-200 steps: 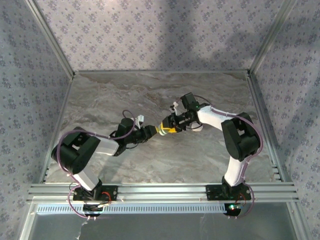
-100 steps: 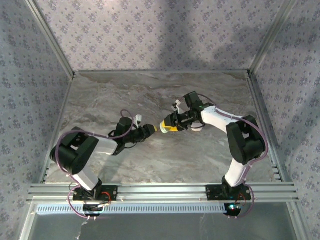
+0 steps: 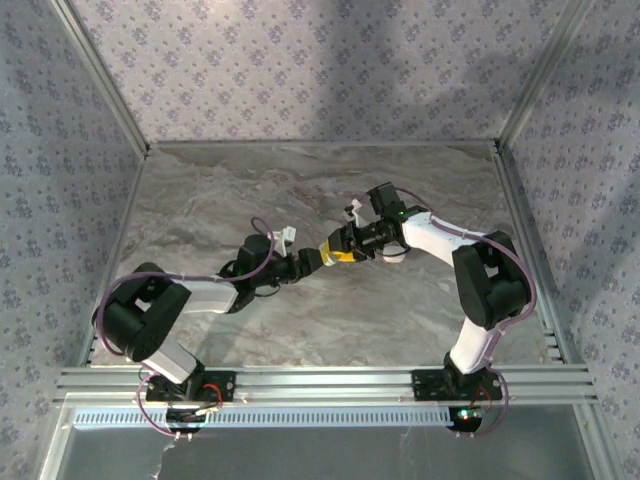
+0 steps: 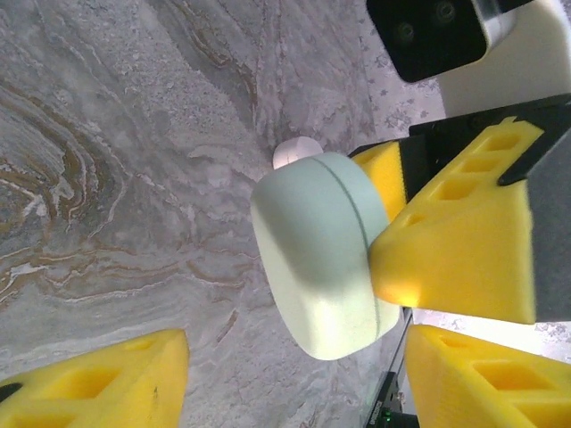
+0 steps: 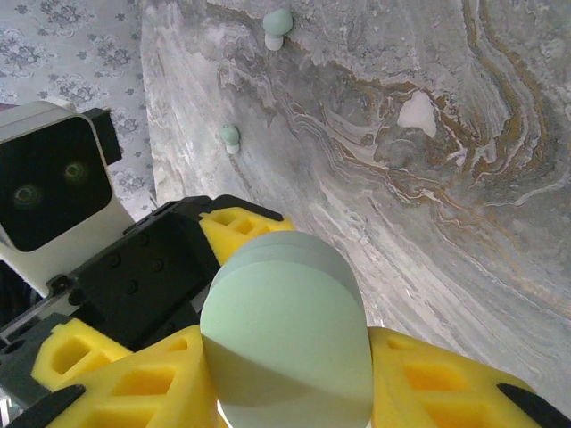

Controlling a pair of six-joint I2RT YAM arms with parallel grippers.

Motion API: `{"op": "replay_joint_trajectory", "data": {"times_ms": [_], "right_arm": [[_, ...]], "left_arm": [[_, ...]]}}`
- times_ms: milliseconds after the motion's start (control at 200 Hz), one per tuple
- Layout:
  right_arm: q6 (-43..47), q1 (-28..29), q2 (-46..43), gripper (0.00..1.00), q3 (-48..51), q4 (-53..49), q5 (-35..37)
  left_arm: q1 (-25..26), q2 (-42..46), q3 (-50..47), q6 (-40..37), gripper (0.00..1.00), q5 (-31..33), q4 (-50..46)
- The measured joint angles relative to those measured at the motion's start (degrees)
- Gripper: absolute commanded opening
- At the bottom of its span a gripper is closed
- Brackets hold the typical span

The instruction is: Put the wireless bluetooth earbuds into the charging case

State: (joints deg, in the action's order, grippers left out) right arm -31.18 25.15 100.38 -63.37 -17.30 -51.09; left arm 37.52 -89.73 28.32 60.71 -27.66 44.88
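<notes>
The charging case (image 4: 321, 259) is pale mint green, with a thin darker seam line. Just above it, at upper centre of the left wrist view, a rounded object looks white. At the upper left of the right wrist view, two earbuds (image 5: 277, 25) show pale green heads on whitish stems. The gripper fingers (image 5: 428, 383) are bright yellow on black mounts.

The table (image 3: 250, 190) is grey marble veined with brown and cream. The walls (image 3: 300, 60) carry lilac-grey paper with small repeating floral sprigs. The arms (image 3: 430, 235) are white and black, the cables (image 3: 104, 305) purple and the frame rails (image 3: 320, 380) silver.
</notes>
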Motion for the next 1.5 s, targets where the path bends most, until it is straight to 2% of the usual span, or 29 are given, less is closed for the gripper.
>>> {"op": "replay_joint_trajectory", "data": {"times_ms": [810, 1284, 1359, 1459, 1499], "right_arm": [[-1.46, 0.0, -0.28, 0.4, 1.64, 1.25, -0.42], [-1.6, 0.11, -1.49, 0.4, 2.47, 1.27, -1.29], [-1.53, 0.11, -1.49, 0.4, 3.02, 1.25, -1.27], [-1.36, 0.11, -1.05, 0.4, 3.23, 1.27, -1.29], [-1.2, 0.11, -0.61, 0.4, 3.23, 1.31, -1.29]], "left_arm": [[-0.5, -2.16, -0.55, -0.22, 0.64, 1.33, 1.6], [-3.08, -3.13, -2.99, -0.22, 0.64, 2.21, 1.03], [-3.93, -1.7, -3.69, -0.35, 0.59, 2.34, -0.61], [-5.01, 1.66, -4.17, -1.57, 0.42, 2.58, -3.48], [-5.29, 3.21, -4.15, -2.08, 0.32, 2.8, -4.68]]}}
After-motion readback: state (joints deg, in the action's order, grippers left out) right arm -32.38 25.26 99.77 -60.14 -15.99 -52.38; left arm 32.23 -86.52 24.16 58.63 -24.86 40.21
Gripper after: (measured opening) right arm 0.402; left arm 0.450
